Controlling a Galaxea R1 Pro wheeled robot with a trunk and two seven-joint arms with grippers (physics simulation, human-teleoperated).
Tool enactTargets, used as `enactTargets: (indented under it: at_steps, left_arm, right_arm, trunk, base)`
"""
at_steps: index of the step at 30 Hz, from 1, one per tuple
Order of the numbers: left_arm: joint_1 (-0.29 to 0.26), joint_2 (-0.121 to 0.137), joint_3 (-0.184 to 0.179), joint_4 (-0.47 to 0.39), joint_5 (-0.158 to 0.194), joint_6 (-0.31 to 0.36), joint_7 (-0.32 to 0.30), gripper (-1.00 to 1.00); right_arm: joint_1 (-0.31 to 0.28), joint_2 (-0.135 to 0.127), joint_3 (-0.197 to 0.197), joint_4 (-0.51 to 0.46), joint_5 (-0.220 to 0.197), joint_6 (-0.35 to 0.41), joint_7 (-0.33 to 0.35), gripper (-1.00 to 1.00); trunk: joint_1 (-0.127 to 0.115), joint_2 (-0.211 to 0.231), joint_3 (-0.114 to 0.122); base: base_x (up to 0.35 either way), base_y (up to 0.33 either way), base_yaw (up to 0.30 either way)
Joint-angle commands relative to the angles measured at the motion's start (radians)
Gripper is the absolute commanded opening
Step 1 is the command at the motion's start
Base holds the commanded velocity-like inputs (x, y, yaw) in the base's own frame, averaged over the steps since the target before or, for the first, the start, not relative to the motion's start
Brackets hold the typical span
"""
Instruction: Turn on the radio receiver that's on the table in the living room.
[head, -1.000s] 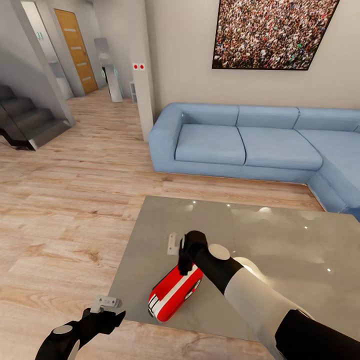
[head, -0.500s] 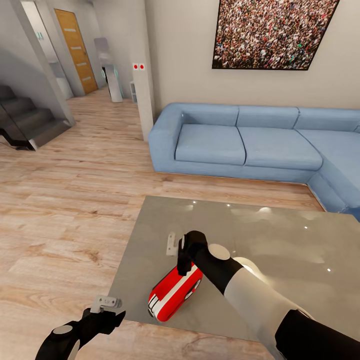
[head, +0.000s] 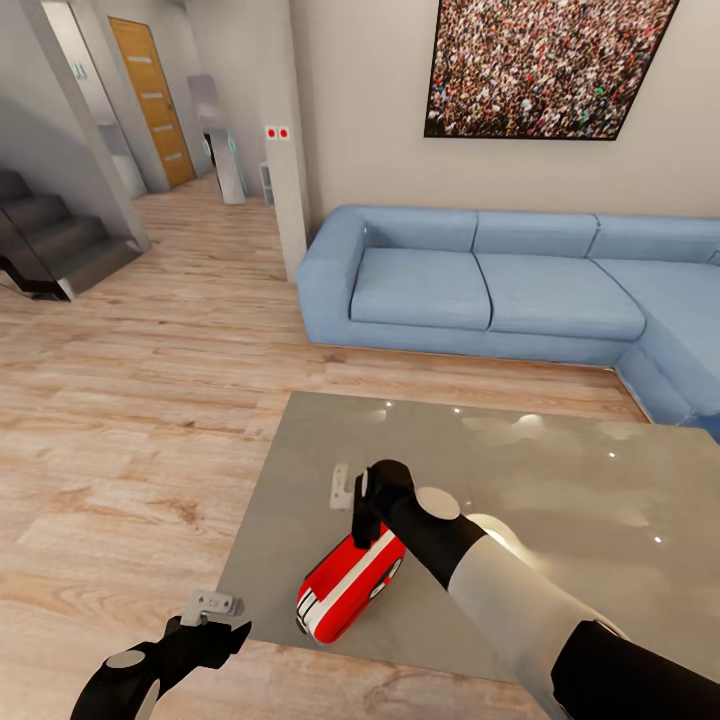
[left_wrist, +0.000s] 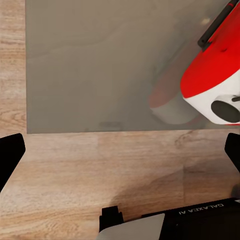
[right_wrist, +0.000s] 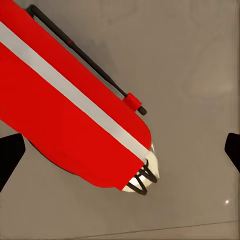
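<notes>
The bright-red radio receiver (head: 345, 585) with its white band lies on its side near the front left corner of the glossy grey table (head: 560, 480). My right gripper (head: 343, 488) hangs open just above the radio's far end. In the right wrist view the radio (right_wrist: 65, 125) and its thin wire handle (right_wrist: 85, 57) lie below the spread fingertips (right_wrist: 10, 155). My left gripper (head: 215, 607) is open, high over the floor by the table's front edge. In its wrist view the radio (left_wrist: 215, 70) shows a dark dial (left_wrist: 225, 111) on its white face.
A light-blue sofa (head: 500, 285) stands beyond the table under the big crowd photograph (head: 545, 65). Light wood plank floor (head: 130, 430) spreads to the left, toward dark stairs (head: 50, 240) and a hallway with a wooden door (head: 150, 100).
My right gripper has edged slightly to the left above the radio. The radio and the left arm have not moved.
</notes>
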Motion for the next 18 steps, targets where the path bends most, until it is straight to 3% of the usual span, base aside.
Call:
enactTargets:
  at_steps: [1,18]
  left_arm:
    - [0.0,0.0,0.0,0.0,0.0,0.0,0.0,1.0]
    - [0.0,0.0,0.0,0.0,0.0,0.0,0.0,1.0]
  right_arm:
    - [0.0,0.0,0.0,-0.003,0.0,0.0,0.0,1.0]
    - [0.001,0.0,0.002,-0.015,0.005,-0.001,0.001,1.0]
  trunk:
    - [0.0,0.0,-0.001]
    - [0.0,0.0,-0.026]
  base:
    - [0.0,0.0,0.0]
    - [0.0,0.0,0.0]
